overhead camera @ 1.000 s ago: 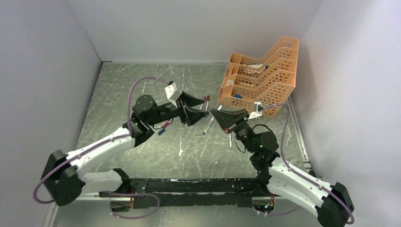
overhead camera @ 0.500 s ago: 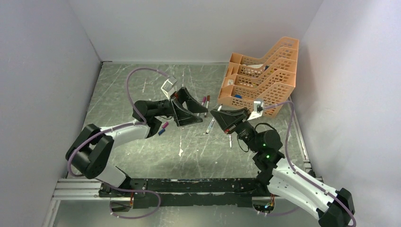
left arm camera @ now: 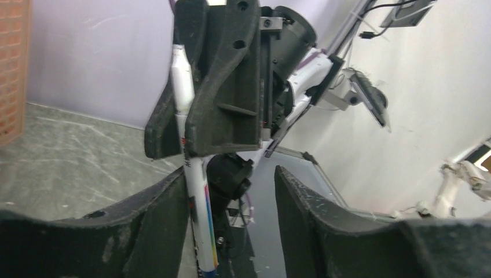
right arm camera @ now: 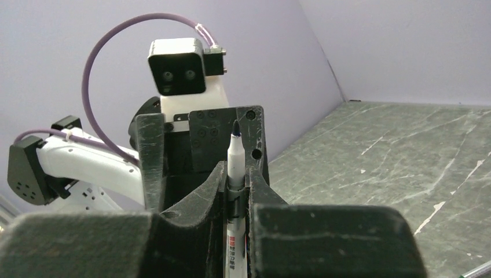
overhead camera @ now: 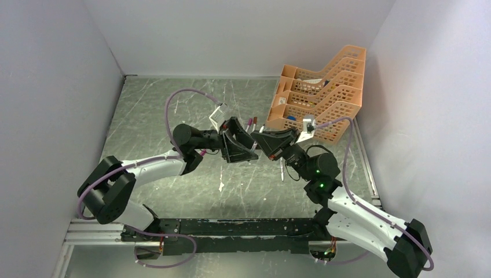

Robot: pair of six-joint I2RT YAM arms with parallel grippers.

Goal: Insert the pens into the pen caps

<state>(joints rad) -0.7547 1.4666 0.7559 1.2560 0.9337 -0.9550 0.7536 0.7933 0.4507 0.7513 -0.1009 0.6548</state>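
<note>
1. Your right gripper is clamped on a pen, with a finger pressed to each side of the barrel.
2. That pen runs crosswise to the fingers. Its dark tip sticks out past the fingertips and points upward.
3. From above, the pen's long axis runs roughly near to far, tip toward the far side. It is held off the surface, mid-table.
4. Your left gripper stands wide and holds nothing. In its own camera the barrel runs just beside one finger, well apart from the other; you cannot tell whether it touches.
5. Two caps, one pink and one dark red, lie just beyond the grippers, near the orange tray.
6. A second pen lies on the table by your right arm, its axis running near to far.
</note>
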